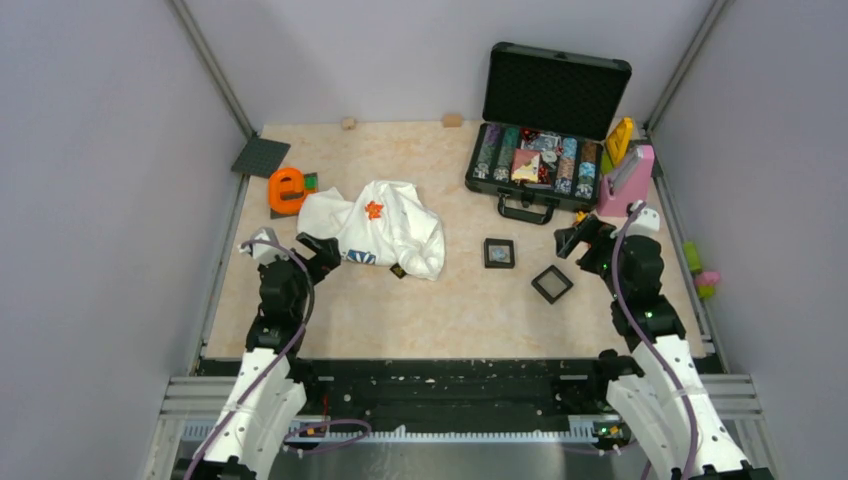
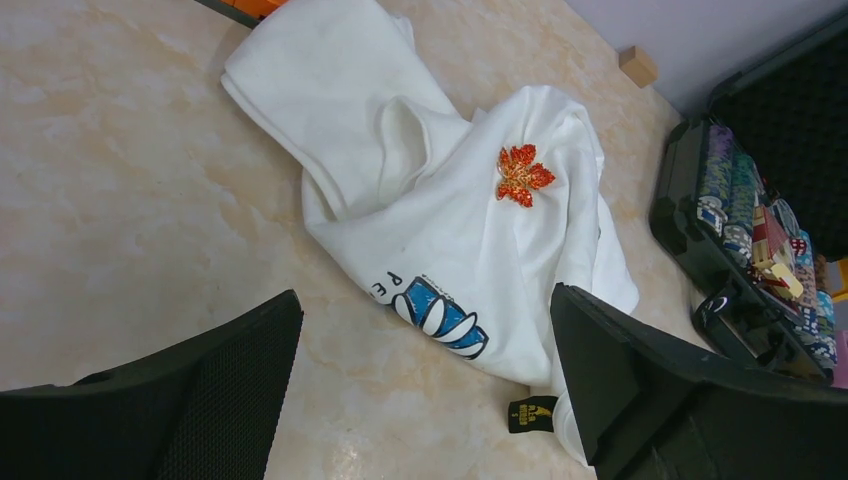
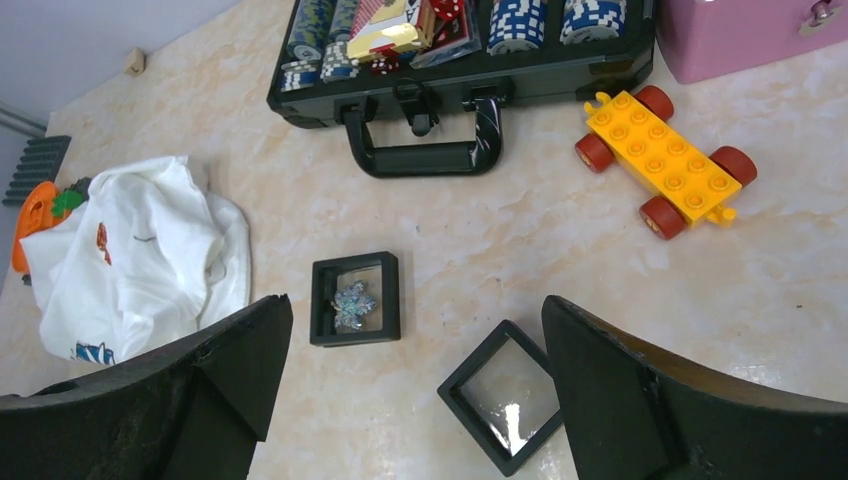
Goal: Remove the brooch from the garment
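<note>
**A:** Counts first. We see one white soft fabric shirt, crumpled, left of table centre. One tiny orange-red flower-shaped brooch is pinned on its upper face.

**B:** Agreed. The shirt carries one dark blue printed patch near its near hem and one small black tag at that edge.

**A:** We have two arms. The left gripper hovers just beside the shirt's near-left edge, pointed across the cloth, jaws wide apart. It doesn't touch the fabric.

**B:** The right gripper is well apart from the shirt, on the right half of the table and angled down. Its jaws are wide apart too, closed on nothing.

**A:** Containers: one open black hard case at far right, lid up. It holds rows of poker chips plus small red and gold pieces we can't identify.

**B:** Two small black square display frames lie between the shirt and the right arm. The first frame holds a silvery sparkly piece. The second frame, turned cornerwise, shows only a clear pane.

**A:** Loose items: one yellow brick toy car with red wheels near one pink box. One orange letter-shaped plastic toy sits just left of the shirt.
</note>
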Available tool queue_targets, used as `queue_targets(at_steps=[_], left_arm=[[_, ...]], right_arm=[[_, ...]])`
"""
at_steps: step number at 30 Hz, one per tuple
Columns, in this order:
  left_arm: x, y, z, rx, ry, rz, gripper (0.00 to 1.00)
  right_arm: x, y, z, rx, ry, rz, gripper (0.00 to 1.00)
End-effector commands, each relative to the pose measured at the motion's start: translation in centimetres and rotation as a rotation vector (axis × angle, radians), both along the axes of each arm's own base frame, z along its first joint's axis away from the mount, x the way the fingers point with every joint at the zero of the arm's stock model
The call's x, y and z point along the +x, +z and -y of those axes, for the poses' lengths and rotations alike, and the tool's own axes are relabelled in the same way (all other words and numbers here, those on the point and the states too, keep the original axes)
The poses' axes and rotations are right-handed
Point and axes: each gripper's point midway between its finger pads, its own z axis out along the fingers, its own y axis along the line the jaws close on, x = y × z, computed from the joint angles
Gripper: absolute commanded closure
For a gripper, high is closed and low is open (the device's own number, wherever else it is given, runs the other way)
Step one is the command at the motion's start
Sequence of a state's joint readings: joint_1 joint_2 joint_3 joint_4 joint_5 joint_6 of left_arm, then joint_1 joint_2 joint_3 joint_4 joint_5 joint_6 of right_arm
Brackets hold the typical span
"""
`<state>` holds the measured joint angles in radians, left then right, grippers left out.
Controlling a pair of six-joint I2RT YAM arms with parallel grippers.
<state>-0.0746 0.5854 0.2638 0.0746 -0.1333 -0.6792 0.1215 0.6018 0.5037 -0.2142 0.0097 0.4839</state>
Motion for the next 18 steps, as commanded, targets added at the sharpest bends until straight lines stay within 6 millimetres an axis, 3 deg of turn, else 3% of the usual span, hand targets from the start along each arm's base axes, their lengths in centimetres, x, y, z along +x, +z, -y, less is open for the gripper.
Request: queue_targets(at_steps=[1,4,8,14,18], left_arm=[[0.2,1.4,0.3,0.019,-0.03,0.057,0.01],[0.2,1.4,0.6,0.045,-0.06,0.072,0.02],[0.2,1.5,3.1,0.057,-0.213,0.127,0.02],[1.0,0.4,5.4,0.073,-0.358,0.081,0.04],[2.5,0.1,5.5,0.047,-0.353,0.013,0.08]], right_arm=[[0.4,0.1,0.0,0.022,-0.016,0.008,0.01],[0.5,-0.1,-0.1,0.027,-0.014,0.014,0.01],[0.9,-0.3,-0.1,-0.013,0.01,0.037,0.01],[2.3,-0.1,-4.3,-0.019,0.193,0.013,0.01],[3.4,0.2,-8.6,-0.041,0.275,0.016,0.01]])
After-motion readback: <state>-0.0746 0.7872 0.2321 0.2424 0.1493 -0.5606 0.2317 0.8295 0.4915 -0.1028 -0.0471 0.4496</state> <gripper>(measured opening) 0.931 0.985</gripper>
